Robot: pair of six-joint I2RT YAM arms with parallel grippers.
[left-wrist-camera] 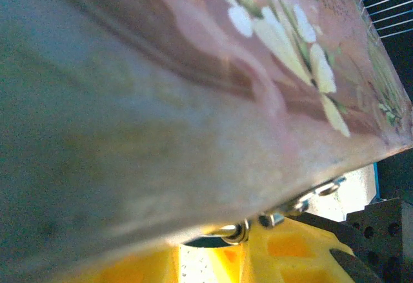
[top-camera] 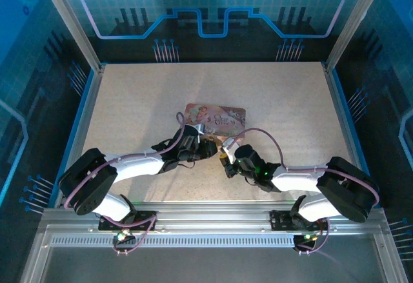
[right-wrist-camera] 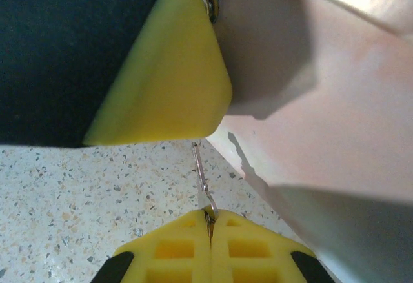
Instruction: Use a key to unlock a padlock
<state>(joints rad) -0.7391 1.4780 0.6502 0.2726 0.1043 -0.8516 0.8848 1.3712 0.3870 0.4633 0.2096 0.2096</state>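
In the right wrist view my right gripper point(right-wrist-camera: 210, 213) is shut on the key point(right-wrist-camera: 202, 170), a thin silvery blade. The blade points up at a yellow finger point(right-wrist-camera: 164, 77) of my left gripper. A small silvery ring of the padlock point(right-wrist-camera: 211, 0) shows where that finger meets the pink box point(right-wrist-camera: 335, 102). In the left wrist view the box point(left-wrist-camera: 193, 83) looms very close. The padlock's metal bits point(left-wrist-camera: 240, 231) sit at its lower edge, just above my left gripper point(left-wrist-camera: 213, 254), which holds the padlock there. From above, both grippers point(top-camera: 208, 142) point(top-camera: 227, 160) meet at the box's near edge point(top-camera: 216, 117).
The speckled table point(top-camera: 129, 102) lies open around the box, with metal rails point(top-camera: 84, 109) along its sides. Purple cables point(top-camera: 258, 133) arc over both wrists. My grippers and the key cast shadows on the side of the box.
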